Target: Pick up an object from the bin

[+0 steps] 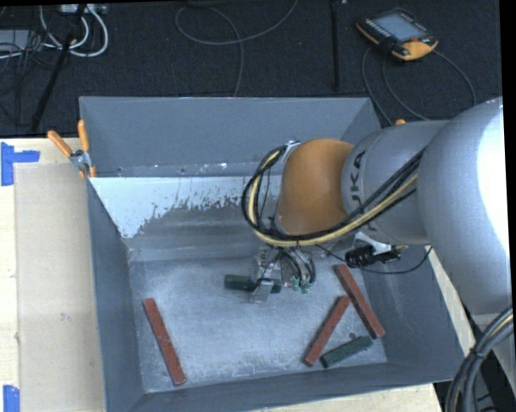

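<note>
The pincer (265,288) hangs low over the middle of the grey bin (111,335), beneath the arm's orange cover (312,186) and its looped cables (259,195). Whether it is released or clenched cannot be told; wires and the wrist crowd the tip.

Just beneath the pincer lies a small dark green block (238,284), flat on the bin floor. Its long axis runs nearly level across the view, one end on each side of the pincer. The block's middle is under the pincer's tip, but whether it is grasped or merely touched cannot be told.

Nothing lies on the block or against it.

On the arm's side of the pincer and a little nearer the camera, two red-brown strips lie close together: one slanted strip (359,301) and a second strip (326,330) leaning the opposite way. Their upper ends are close to each other. Just past the second strip's lower end rests another dark green block (347,351).

Well apart on the far side of the pincer, nearer the camera, a third red-brown strip (164,341) lies alone, running steeply along the bin floor.
</note>
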